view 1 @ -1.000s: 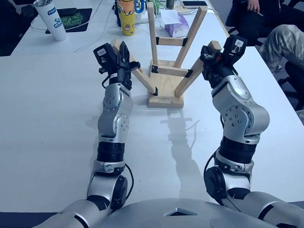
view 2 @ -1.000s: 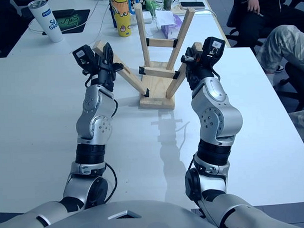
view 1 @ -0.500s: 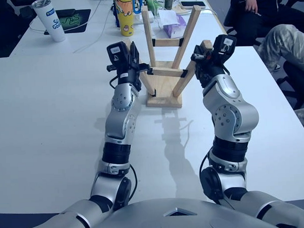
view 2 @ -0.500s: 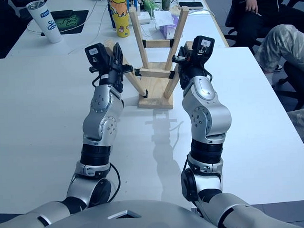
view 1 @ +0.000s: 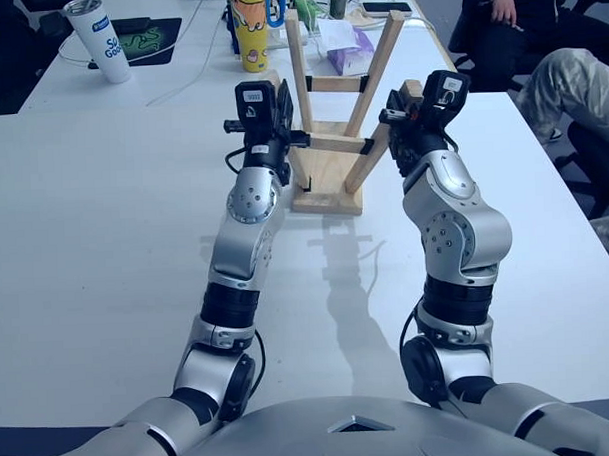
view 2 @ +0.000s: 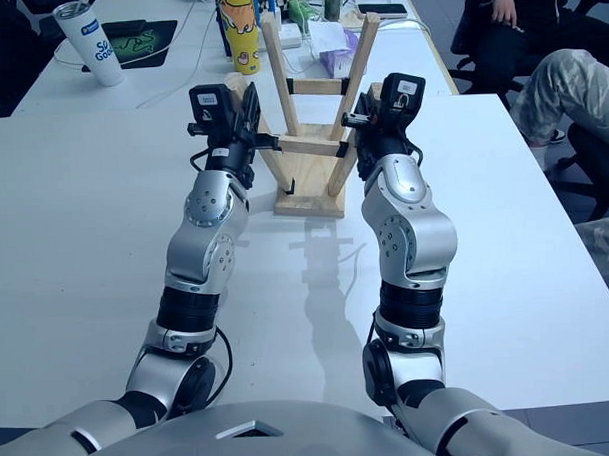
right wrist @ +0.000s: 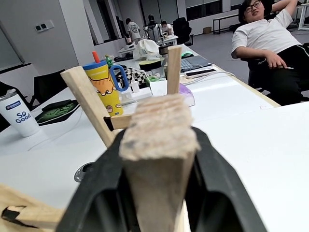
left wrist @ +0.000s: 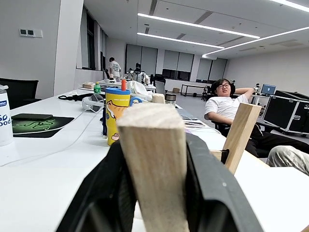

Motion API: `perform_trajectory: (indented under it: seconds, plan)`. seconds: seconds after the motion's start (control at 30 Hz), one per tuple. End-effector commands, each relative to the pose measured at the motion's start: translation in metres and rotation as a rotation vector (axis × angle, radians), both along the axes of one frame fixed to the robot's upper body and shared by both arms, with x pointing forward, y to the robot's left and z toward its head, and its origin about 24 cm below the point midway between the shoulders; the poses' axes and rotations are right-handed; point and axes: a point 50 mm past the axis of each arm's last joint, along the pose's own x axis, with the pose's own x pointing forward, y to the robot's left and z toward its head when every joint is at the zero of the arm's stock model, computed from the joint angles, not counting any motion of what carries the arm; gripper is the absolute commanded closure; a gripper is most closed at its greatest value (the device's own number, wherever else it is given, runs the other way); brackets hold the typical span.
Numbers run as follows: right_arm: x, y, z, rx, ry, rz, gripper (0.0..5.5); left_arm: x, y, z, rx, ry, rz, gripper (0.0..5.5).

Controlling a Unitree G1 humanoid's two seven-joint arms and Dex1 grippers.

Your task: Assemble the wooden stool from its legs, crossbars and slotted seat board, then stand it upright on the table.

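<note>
The wooden stool stands upside down, its seat board (view 1: 329, 193) flat on the white table (view 1: 104, 215) and its legs pointing up. Two far legs (view 1: 299, 63) spread apart towards their tops, joined by crossbars (view 1: 337, 84). My left gripper (view 1: 269, 117) is shut on the top of the near left leg (left wrist: 153, 159), whose end grain shows between the black fingers (left wrist: 211, 193). Across from it, my right gripper (view 1: 412, 110) is shut on the near right leg (right wrist: 159, 140). A crossbar (view 1: 336, 143) runs between the two held legs.
Behind the stool stand a yellow cup (view 1: 251, 30), a purple tissue pack (view 1: 351, 56) and, far left, a white tumbler (view 1: 100, 37) beside a black mat (view 1: 150, 38). A seated person's knees (view 1: 580, 88) are past the table's right edge. Bare tabletop lies on the left and front.
My left gripper has swung right towards the stool, bringing the splayed near left leg more upright. The right gripper has shifted slightly left and away with its leg.
</note>
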Motion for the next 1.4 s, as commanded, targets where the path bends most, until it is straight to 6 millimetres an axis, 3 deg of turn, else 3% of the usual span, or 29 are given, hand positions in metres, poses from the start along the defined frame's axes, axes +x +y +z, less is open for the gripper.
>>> perform_trajectory:
  seconds: [0.03, 0.2, 0.27, 0.3, 0.47, 0.67, 0.87, 1.03, 1.2, 1.4]
  plan:
    - [-0.007, 0.044, 0.010, -0.064, -0.059, 0.300, 4.47, -0.010, -0.016, -0.059, 0.276, 0.269, -0.196, 4.41]
    - [-0.009, 0.052, 0.016, -0.079, -0.082, 0.371, 4.46, -0.015, -0.020, -0.049, 0.368, 0.224, -0.305, 4.31]
    - [-0.008, 0.055, 0.012, 0.052, -0.003, 0.416, 4.46, -0.017, -0.021, -0.046, 0.393, 0.218, -0.337, 4.26]
    - [-0.007, 0.054, 0.013, 0.035, -0.010, 0.417, 4.46, -0.017, -0.020, -0.045, 0.424, 0.217, -0.353, 4.25]
    - [-0.007, 0.052, 0.011, 0.042, -0.002, 0.418, 4.46, -0.019, -0.015, -0.055, 0.518, 0.252, -0.386, 4.16]
    - [-0.009, 0.056, 0.009, 0.091, 0.029, 0.439, 4.46, -0.013, -0.015, -0.056, 0.511, 0.247, -0.366, 4.15]
    - [-0.008, 0.059, 0.009, 0.100, 0.051, 0.458, 4.45, -0.013, -0.004, -0.073, 0.337, 0.383, -0.338, 4.15]
    - [-0.005, 0.055, 0.009, 0.095, 0.060, 0.442, 4.45, -0.017, 0.009, -0.088, 0.301, 0.430, -0.284, 4.15]
    - [-0.003, 0.051, 0.007, 0.064, 0.059, 0.428, 4.45, -0.014, 0.006, -0.082, 0.288, 0.396, -0.271, 3.08]
    - [-0.001, 0.044, 0.003, 0.018, 0.060, 0.392, 4.45, -0.013, 0.006, -0.088, 0.264, 0.423, -0.274, 2.84]
